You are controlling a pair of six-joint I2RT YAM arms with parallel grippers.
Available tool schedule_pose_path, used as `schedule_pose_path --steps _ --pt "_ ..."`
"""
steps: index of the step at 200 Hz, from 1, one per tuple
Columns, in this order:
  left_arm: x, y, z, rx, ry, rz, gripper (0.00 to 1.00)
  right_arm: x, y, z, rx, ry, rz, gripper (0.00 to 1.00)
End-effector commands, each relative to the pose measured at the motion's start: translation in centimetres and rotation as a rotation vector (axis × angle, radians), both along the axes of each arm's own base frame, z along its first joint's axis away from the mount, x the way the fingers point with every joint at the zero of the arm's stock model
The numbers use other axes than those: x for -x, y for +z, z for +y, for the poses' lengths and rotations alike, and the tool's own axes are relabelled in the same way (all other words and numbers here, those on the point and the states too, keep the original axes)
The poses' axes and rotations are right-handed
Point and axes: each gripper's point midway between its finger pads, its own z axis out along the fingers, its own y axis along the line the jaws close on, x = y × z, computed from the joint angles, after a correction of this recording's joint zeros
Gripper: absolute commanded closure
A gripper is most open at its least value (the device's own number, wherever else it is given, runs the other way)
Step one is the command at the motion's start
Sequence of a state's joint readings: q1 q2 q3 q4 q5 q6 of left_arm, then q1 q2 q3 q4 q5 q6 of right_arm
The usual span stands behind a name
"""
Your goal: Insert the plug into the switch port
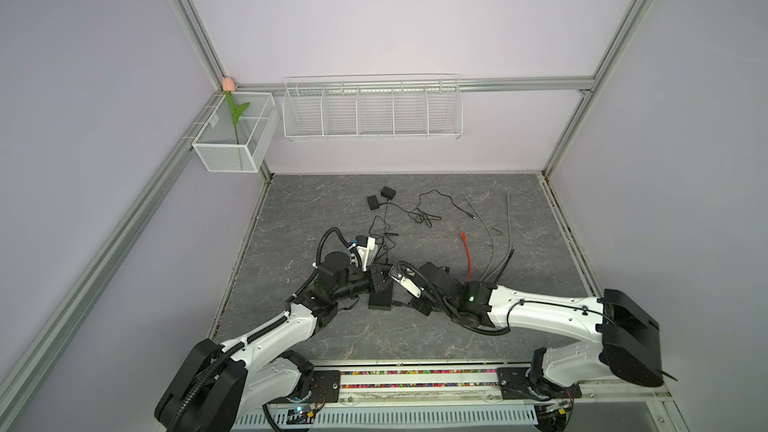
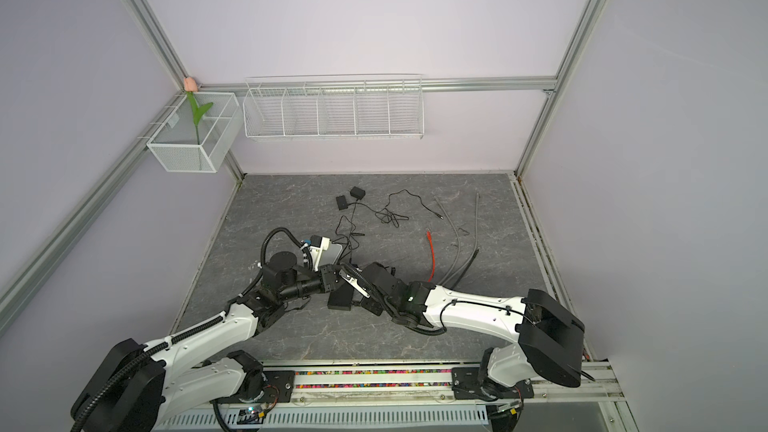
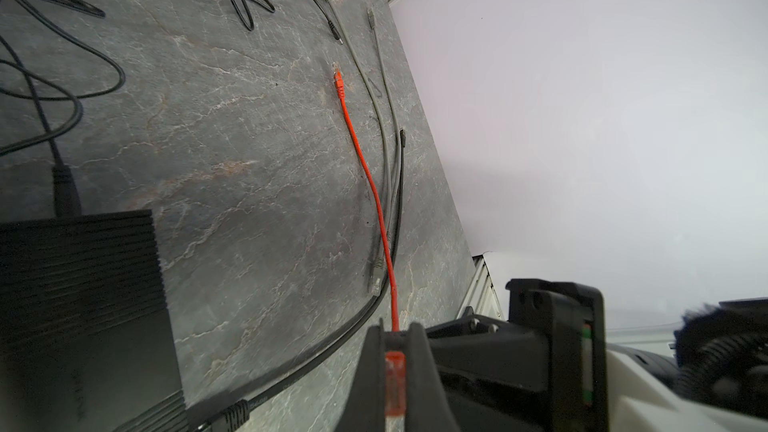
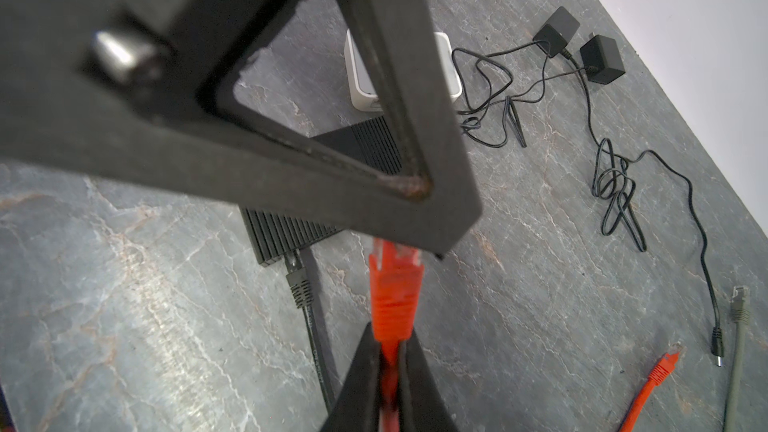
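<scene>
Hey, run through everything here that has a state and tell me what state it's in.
left end effector: shut on the orange plug.
right end effector: around the orange cable behind the plug, grip unclear.
orange plug: not in the black switch.
black switch: lying flat, black cable plugged in.
grey cables: loose, unplugged.

Grey marbled tabletop [image 1: 332, 334]: black switch [image 1: 381, 299], loose cables [image 1: 419, 214].

L hand [image 3: 395, 334] shut, beside R hand [image 4: 390, 338]
</scene>
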State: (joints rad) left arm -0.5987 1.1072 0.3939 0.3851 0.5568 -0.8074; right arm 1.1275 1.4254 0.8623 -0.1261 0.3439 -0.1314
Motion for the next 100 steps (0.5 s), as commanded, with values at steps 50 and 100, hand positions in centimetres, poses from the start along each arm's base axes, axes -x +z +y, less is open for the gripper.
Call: schedule_pose_path --steps 50,100 --pt "0.0 0.5 0.2 -0.011 0.006 -0.044 1.00 0.1 3.3 -1.1 -0.053 0.011 0.033 0.60" --pt "-0.1 0.8 0.1 -0.006 0.002 -0.048 1.00 0.9 2.4 -2.0 -0.060 0.074 0.139 0.56"
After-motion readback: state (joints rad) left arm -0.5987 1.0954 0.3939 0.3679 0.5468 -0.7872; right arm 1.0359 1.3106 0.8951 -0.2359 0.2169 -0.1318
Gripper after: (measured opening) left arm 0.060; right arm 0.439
